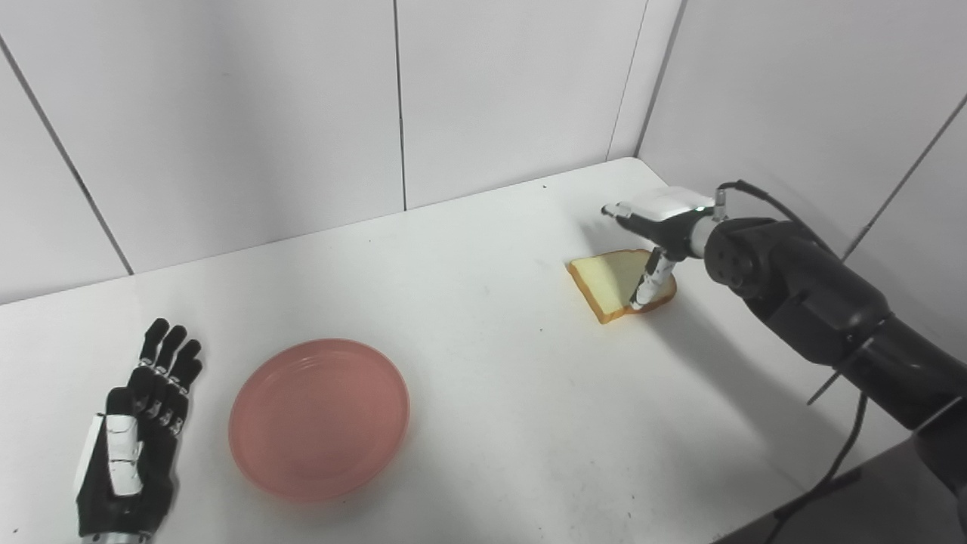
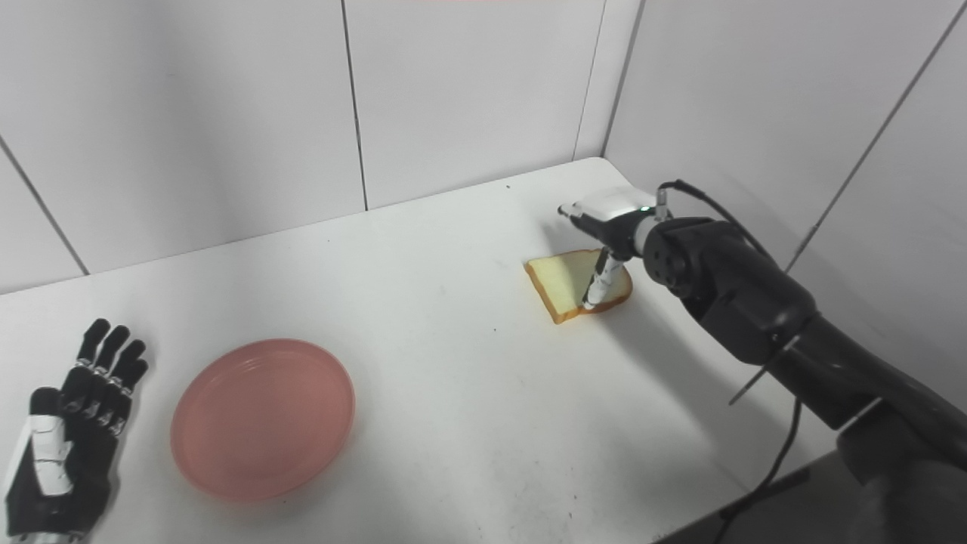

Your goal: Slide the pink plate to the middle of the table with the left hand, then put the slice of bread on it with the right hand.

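The pink plate (image 1: 319,419) lies flat on the white table (image 1: 491,363), left of its middle. My left hand (image 1: 136,446) is held on its side just left of the plate, palm toward it, open, with a small gap between them. The slice of bread (image 1: 604,279) lies at the far right, near the back corner. My right hand (image 1: 661,219) hovers over the bread's right part, fingers stretched out to the left above it. Its thumb (image 1: 646,283) points down and touches the bread's right side. The hand is not closed on the slice.
White walls enclose the table at the back and on the right, close behind the bread. The table's front right edge (image 1: 786,499) runs under my right forearm, where a black cable hangs down.
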Robot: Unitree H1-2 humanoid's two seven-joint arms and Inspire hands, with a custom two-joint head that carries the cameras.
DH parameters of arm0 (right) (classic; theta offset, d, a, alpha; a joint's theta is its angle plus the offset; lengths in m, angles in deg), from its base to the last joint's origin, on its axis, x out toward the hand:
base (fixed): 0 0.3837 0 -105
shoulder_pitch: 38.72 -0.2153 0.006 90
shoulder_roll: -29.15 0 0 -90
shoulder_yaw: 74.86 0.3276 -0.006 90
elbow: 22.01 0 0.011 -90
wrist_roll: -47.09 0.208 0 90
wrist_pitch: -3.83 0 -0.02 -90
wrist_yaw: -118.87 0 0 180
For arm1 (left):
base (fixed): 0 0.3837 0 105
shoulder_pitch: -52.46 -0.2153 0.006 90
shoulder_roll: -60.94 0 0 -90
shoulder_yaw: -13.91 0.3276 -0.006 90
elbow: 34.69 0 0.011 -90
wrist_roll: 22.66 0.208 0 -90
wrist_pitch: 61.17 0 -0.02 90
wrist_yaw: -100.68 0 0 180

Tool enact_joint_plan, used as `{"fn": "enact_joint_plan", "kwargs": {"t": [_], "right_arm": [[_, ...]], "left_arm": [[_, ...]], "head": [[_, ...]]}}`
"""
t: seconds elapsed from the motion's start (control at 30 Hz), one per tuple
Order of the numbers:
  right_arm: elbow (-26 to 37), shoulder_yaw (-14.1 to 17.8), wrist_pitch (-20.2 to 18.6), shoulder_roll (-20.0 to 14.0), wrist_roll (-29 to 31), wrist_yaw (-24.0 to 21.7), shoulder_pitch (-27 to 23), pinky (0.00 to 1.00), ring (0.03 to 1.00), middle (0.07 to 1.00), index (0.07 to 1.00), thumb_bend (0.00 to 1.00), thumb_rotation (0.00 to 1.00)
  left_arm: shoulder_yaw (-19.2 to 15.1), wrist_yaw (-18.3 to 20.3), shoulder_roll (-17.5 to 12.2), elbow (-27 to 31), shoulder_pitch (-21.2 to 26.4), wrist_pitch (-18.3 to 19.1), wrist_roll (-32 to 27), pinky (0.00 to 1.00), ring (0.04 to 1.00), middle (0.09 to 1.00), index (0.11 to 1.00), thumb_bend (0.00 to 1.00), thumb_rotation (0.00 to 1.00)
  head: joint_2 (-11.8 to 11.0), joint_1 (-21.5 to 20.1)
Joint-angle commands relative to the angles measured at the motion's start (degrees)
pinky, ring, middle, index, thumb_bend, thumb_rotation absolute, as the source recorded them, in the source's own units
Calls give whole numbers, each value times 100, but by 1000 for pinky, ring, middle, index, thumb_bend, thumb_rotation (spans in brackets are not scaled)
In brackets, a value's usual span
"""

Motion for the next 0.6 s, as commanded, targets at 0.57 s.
{"fn": "enact_joint_plan", "kwargs": {"t": [0.57], "right_arm": [[-343,-456,557,125,-686,-159,-522,1000,1000,996,1000,996,202]], "left_arm": [[72,-72,36,-100,-468,-344,88,999,983,988,967,798,1000]], "head": [[14,28]]}}
